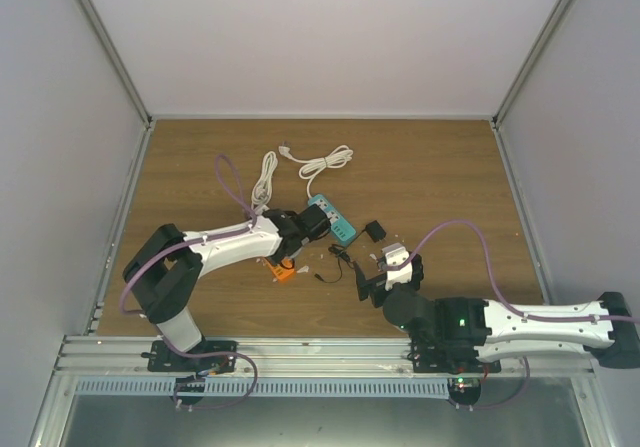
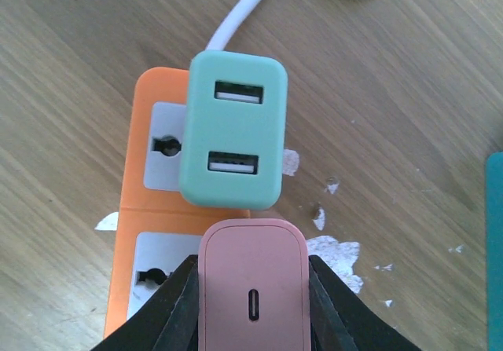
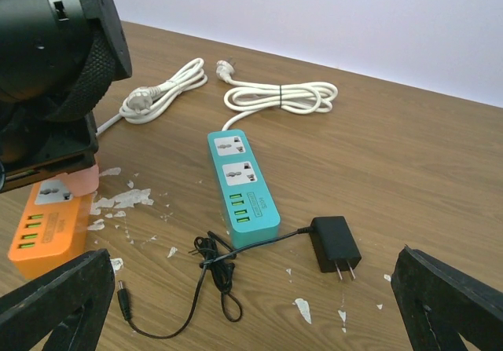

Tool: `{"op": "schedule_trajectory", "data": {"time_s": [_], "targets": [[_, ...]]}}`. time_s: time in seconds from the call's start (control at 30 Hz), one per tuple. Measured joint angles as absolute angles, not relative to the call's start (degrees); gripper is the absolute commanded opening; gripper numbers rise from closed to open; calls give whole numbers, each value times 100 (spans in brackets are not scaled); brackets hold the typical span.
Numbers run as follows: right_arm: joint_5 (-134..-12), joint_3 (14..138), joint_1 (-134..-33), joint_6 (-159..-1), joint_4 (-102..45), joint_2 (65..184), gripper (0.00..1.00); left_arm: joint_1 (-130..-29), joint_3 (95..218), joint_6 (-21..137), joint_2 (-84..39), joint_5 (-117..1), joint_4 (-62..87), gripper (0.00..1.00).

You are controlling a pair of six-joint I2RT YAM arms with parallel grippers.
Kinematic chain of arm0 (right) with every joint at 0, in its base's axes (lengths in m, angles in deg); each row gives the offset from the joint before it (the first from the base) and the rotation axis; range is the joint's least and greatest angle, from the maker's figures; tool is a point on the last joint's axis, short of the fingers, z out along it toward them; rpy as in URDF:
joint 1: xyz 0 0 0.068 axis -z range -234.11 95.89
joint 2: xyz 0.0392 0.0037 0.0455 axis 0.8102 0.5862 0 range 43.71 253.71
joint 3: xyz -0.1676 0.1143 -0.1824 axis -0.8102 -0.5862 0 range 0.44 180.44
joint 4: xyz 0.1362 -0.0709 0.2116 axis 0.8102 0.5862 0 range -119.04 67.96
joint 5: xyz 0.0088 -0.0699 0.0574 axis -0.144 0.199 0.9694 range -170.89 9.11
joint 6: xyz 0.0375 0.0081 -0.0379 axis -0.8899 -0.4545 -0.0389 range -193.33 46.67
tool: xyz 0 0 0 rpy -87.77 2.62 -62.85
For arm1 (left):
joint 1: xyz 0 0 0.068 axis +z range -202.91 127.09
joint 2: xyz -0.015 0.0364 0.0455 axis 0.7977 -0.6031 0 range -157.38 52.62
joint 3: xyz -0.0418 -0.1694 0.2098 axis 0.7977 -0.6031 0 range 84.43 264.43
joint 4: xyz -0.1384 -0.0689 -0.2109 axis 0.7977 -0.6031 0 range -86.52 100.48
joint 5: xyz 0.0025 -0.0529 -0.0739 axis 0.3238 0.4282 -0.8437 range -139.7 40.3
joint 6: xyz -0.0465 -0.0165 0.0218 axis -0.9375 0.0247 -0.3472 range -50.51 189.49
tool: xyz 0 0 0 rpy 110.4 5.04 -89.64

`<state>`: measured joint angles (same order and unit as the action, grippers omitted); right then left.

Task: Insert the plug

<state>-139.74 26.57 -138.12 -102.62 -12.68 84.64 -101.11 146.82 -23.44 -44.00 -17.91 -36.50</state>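
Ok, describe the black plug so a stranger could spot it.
Start at the teal power strip on the wooden table. Beside its end with the green ports lies the black plug. It alone is black and boxy, two bare prongs, trailing a thin cable.

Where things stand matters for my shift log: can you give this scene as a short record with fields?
plug: black adapter, lying on table, unheld
teal power strip: beside plug, both sockets empty
left gripper: shut on pink block over orange power strip
green adapter: sits on orange power strip
right gripper: open, empty, short of plug
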Motion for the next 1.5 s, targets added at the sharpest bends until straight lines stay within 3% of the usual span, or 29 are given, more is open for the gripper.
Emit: {"op": "schedule_trajectory", "data": {"time_s": [0.83,1.5], "targets": [[-13930,2657,-13812,-10230,-1271,8464,100,-10114,14602,-2368,-3358,-1568,-4745,0],[-13930,2657,-13812,-10228,-1277,8632,100,-10114,13780,-871,-3054,-1459,-3853,0]]}}
